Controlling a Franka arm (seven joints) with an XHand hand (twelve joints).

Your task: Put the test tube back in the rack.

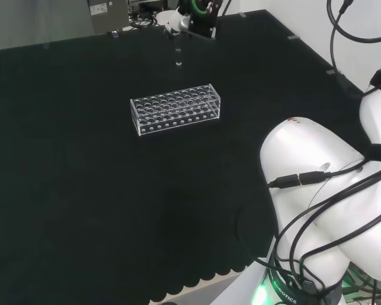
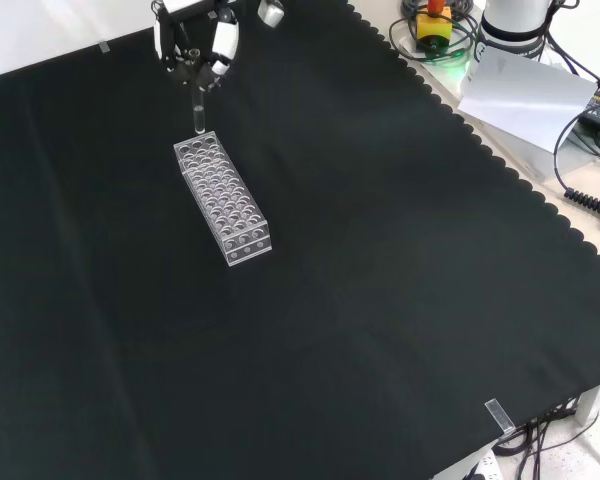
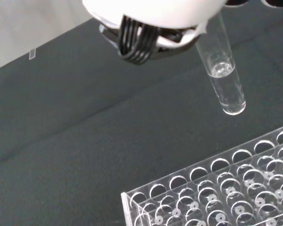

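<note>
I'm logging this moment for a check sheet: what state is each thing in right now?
test tube: held upright in the air, some clear liquid in its bottom part, rounded end above the cloth just off the rack's end, not yet in a hole.
rack: standing flat on the black cloth; no tubes seen in its holes.
hand: raised above the rack's far end in the front view, fingers closed on the tube's top.

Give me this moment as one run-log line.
phase: carry | robot hand: shut on test tube | tube: upright, above rack's far end in front view, not inserted | rack: on cloth, no tubes seen
</note>
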